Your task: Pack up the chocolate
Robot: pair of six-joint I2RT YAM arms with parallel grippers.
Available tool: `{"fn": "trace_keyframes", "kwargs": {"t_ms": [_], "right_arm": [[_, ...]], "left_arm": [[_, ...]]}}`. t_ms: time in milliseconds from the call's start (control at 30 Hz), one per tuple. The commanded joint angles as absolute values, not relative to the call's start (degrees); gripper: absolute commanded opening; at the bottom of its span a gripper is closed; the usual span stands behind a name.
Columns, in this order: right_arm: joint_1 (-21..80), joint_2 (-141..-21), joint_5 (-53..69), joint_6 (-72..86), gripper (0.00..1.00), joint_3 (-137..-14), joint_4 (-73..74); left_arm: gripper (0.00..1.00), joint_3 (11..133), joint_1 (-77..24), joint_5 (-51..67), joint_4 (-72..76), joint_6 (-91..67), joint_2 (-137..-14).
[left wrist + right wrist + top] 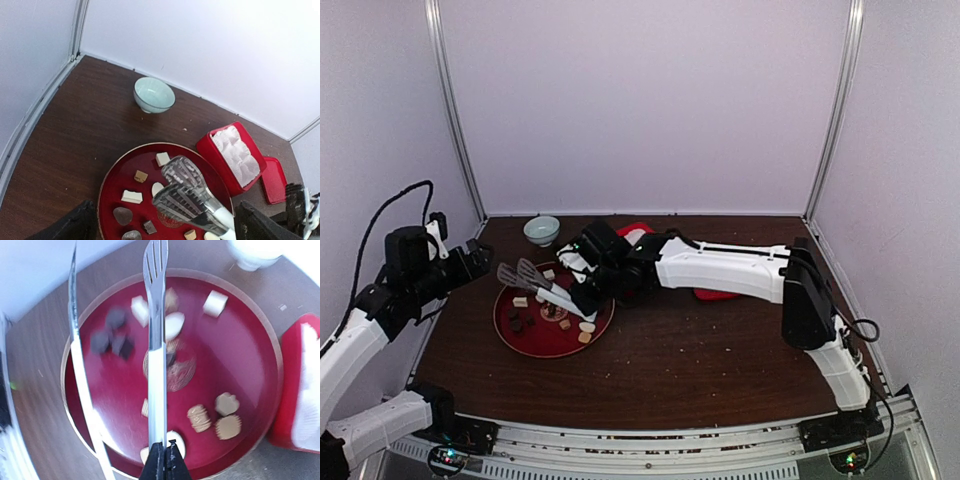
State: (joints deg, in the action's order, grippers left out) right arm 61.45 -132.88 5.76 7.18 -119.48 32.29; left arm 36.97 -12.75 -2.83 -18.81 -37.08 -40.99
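The chocolate pieces (132,196), dark, tan and cream-white, lie scattered on a round red plate (502,312). My right gripper (165,460) is shut on one arm of the metal tongs (156,370). It holds them over the plate (235,355), their heads (523,274) spread apart with nothing between them. Dark pieces (112,332) lie between the two arms, and tan ones (200,417) lie to their right. My left gripper (480,258) hovers open just left of the plate. Its dark fingers (75,225) frame the tongs (187,192) from above.
A pale green bowl (541,230) stands behind the plate. A red box (235,152) lined with white paper cups sits to the plate's right, its red lid (274,179) lying flat beside it. White walls close in the left, back and right sides.
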Motion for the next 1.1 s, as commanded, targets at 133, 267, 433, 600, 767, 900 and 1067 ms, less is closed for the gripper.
{"fn": "trace_keyframes", "kwargs": {"t_ms": [133,267,433,600,767,900,1067], "right_arm": [[53.1,-116.0,16.6,23.8,0.0,-101.3,2.8],[50.3,-110.5,21.0,32.8,0.0,-92.3,-13.8],[49.6,-107.9,24.2,41.9,0.0,-85.8,-28.4],[49.6,-106.9,23.2,47.2,0.0,-80.8,-39.4],[49.7,-105.3,21.2,49.1,0.0,-77.2,-44.5],[50.0,-103.2,20.3,49.0,0.0,-74.1,-46.7],[51.1,-99.7,18.0,47.0,0.0,-70.1,-47.6]], "left_arm": [[0.98,32.3,-13.1,8.2,-1.1,-37.6,-35.3],[0.98,24.7,-14.4,13.0,18.1,-44.2,-34.2],[0.98,27.4,-21.6,11.0,26.1,-42.1,-40.0],[0.98,30.4,-30.4,9.3,37.3,-43.0,-49.8],[0.98,35.6,-38.0,7.5,44.8,-43.1,-60.3],[0.98,39.7,-40.9,6.6,47.9,-45.2,-67.4],[0.98,42.5,-44.0,3.2,48.5,-45.3,-70.9]]}}
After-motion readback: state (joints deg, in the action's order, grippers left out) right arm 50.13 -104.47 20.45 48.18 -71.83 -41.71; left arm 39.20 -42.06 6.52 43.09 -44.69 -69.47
